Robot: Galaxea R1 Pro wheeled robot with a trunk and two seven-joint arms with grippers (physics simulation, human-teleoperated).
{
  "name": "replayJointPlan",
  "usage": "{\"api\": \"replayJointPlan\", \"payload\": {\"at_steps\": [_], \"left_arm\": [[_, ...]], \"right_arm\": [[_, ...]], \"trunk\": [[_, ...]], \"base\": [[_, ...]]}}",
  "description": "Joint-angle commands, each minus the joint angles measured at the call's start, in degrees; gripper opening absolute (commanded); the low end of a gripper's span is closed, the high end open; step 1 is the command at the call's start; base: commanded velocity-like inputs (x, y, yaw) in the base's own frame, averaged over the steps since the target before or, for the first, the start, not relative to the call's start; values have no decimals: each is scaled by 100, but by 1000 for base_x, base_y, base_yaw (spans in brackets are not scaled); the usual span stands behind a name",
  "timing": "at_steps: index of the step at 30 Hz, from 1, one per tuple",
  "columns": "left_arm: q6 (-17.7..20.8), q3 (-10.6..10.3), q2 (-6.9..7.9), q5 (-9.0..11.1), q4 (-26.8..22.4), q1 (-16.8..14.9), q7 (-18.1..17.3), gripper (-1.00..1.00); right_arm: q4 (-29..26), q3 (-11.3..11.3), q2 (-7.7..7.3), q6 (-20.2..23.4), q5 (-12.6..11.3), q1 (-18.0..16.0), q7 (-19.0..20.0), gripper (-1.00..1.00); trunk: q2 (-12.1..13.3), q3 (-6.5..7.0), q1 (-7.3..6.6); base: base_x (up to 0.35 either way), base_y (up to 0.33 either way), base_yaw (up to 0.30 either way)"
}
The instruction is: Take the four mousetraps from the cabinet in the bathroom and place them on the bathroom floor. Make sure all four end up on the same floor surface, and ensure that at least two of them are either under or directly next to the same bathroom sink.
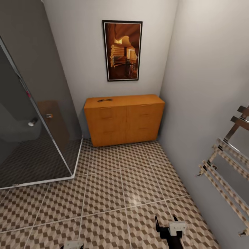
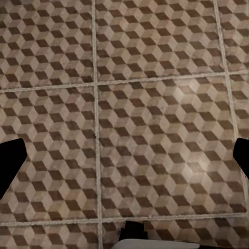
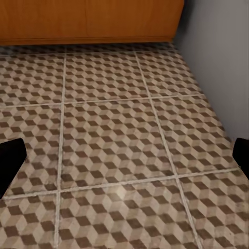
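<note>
The orange-brown cabinet [image 1: 124, 119] stands against the far wall, drawers shut. A small dark wiry shape [image 1: 104, 100] lies on its top near the left end; it is too small to tell whether it is a mousetrap. The cube-patterned bathroom floor [image 1: 121, 186] stretches from the cabinet to me. My right gripper [image 1: 166, 221] hangs low over the tiles, open and empty, and its wrist view [image 3: 124, 158] shows the cabinet's base [image 3: 88, 21] ahead. Over bare tiles [image 2: 155, 129] my left gripper [image 2: 124, 158] is open with nothing between its fingers. The sink is out of view.
A glass shower enclosure [image 1: 31, 131] fills the left side, its door edge reaching the floor near the cabinet. A towel rail [image 1: 224, 162] juts from the right wall. A framed picture [image 1: 122, 50] hangs above the cabinet. Open tiles lie between me and the cabinet.
</note>
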Motion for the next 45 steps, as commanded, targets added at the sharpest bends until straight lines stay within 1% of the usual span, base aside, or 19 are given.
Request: {"api": "replayJointPlan", "payload": {"at_steps": [1, 10, 16, 26, 35, 45], "left_arm": [[-40, -24, 11, 47, 24, -11, -10, 100], [-40, -24, 54, 47, 24, -11, -6, 100], [-40, -24, 100, 47, 24, -11, -16, 100], [-40, -24, 109, 47, 24, -11, -24, 100], [-42, -24, 109, 47, 24, -11, -28, 100], [-40, -24, 111, 47, 24, -11, -28, 100]], "right_arm": [[5, 50, 3, -14, -45, -5, -18, 100], [3, 50, 8, -14, -41, -5, -18, 100], [2, 50, 8, -14, -44, -5, -18, 100], [4, 50, 8, -14, -42, -5, -18, 100], [7, 50, 12, -7, -42, -5, -18, 100], [9, 50, 9, -5, -47, -5, -18, 100]], "trunk": [[-11, -10, 6], [-11, -10, 6], [-11, -10, 6], [-11, -10, 6], [-11, -10, 6], [-11, -6, 6]], "base": [[227, -202, 13], [231, -206, 125], [246, -165, 252], [259, -110, 261], [262, -55, 42], [274, -2, -21]]}}
